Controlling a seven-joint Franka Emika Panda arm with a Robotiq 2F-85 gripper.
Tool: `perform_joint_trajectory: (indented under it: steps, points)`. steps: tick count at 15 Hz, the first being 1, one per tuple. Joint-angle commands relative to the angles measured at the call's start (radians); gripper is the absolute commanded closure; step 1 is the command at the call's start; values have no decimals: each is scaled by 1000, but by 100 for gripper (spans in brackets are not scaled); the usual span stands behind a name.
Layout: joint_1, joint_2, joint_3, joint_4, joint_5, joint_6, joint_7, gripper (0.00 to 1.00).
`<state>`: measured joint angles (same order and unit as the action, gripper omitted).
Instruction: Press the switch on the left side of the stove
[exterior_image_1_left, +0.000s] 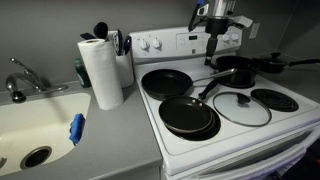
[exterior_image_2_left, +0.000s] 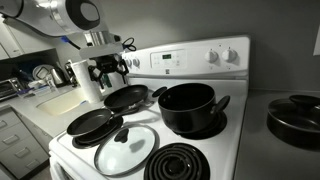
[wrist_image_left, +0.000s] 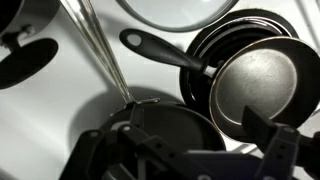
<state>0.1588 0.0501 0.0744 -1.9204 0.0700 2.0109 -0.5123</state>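
Cookware crowds the stove (exterior_image_1_left: 228, 133), a white range at the right end of a grey counter (exterior_image_1_left: 115, 135), with a pale sink (exterior_image_1_left: 30, 125) at the far left. Its raised back panel carries small white knobs (exterior_image_1_left: 150, 43) at both ends. On the far right burner stands a black pot (exterior_image_2_left: 188, 108); I cannot tell what is in it. A black frying pan (exterior_image_1_left: 165, 82) sits far left. At near left, one more frying pan sits off-centre on a burner. A glass lid (exterior_image_1_left: 241, 107) lies flat between this pan and the bare coil burner (exterior_image_1_left: 273, 99). Left of the stove stand a paper towel roll (exterior_image_1_left: 100, 70) and a holder (exterior_image_1_left: 123, 65) with dark utensils in it. The gripper (exterior_image_2_left: 108, 75) hangs above the cooktop, before the back panel, touching nothing; the wrist view shows its fingers (wrist_image_left: 280, 150) spread apart.
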Motion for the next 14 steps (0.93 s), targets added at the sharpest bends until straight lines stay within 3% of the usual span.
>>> perform_joint_trajectory:
  steps: [1, 3, 4, 8, 14]
  points:
    - [-17, 48, 32, 50, 16, 78, -110, 0]
    - [-28, 36, 35, 43, 46, 109, -168, 0]
    - [-18, 29, 38, 33, 12, 84, -97, 0]
    - [-20, 25, 40, 23, 26, 94, -107, 0]
    - [-20, 113, 51, 96, 50, 229, -139, 0]
